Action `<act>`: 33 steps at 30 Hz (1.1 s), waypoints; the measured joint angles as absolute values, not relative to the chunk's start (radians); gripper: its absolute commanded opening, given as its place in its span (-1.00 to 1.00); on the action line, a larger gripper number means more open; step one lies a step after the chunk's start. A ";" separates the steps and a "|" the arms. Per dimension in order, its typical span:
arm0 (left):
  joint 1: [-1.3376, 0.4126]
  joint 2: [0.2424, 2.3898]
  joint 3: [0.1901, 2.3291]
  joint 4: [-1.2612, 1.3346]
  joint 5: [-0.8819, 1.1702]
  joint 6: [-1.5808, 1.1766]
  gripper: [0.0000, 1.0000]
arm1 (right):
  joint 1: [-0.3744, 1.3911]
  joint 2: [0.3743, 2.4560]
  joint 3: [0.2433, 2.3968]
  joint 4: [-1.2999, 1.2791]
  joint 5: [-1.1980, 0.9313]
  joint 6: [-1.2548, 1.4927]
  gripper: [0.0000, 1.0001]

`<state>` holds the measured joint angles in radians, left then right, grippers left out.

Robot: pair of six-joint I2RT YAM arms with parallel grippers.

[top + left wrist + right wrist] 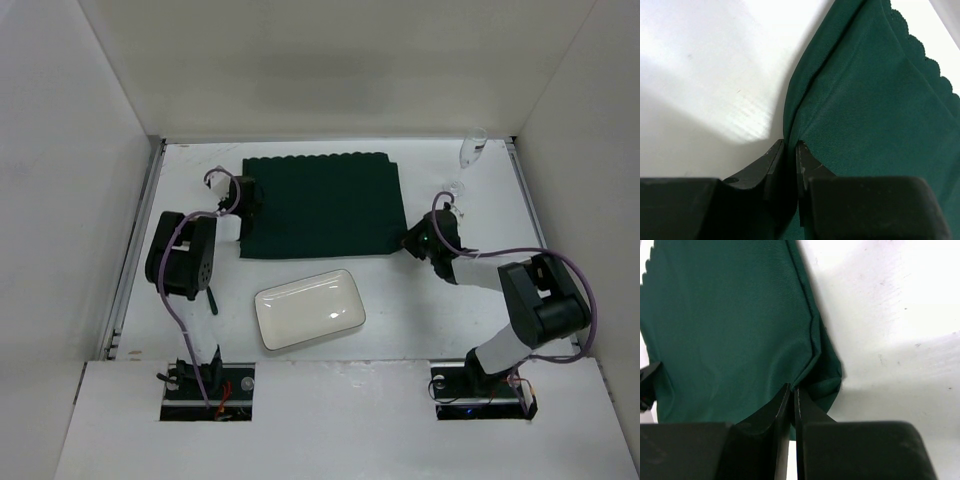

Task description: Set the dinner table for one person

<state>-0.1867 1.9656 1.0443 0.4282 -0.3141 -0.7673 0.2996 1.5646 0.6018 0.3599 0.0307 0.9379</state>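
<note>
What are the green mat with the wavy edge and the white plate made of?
The dark green scallop-edged placemat looks like woven cloth with a matte finish: fine threads show up close, and it folds and wrinkles at its corners. The white rectangular plate looks like glazed ceramic, or perhaps hard plastic: it is smooth, with a shiny spot of light.

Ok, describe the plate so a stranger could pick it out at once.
Start from the white table, then find the dark green placemat at its middle. Just below it in the top view lies the plate: the only glossy white, round-cornered rectangle there.
</note>
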 measured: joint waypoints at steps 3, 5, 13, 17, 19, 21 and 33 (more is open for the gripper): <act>-0.185 1.922 0.977 0.448 -0.316 -0.782 -0.81 | 0.300 1.563 0.599 0.355 0.031 0.938 -0.78; -0.187 1.899 0.939 0.460 -0.319 -0.791 -0.80 | 0.300 1.554 0.587 0.352 0.031 0.938 -0.78; -0.201 1.852 0.855 0.506 -0.337 -0.821 -0.71 | 0.303 1.455 0.494 0.341 0.034 0.939 -0.71; -0.205 1.821 0.824 0.505 -0.348 -0.825 -0.43 | 0.303 1.429 0.480 0.330 0.036 0.938 -0.17; -0.209 1.795 0.803 0.496 -0.360 -0.824 -0.29 | 0.303 1.396 0.474 0.312 0.041 0.934 0.07; -0.215 1.754 0.771 0.477 -0.378 -0.820 -0.19 | 0.303 1.343 0.470 0.284 0.046 0.918 0.23; -0.330 1.312 0.573 0.502 -0.501 -0.744 -0.08 | 0.675 1.034 0.484 0.057 0.086 0.725 0.48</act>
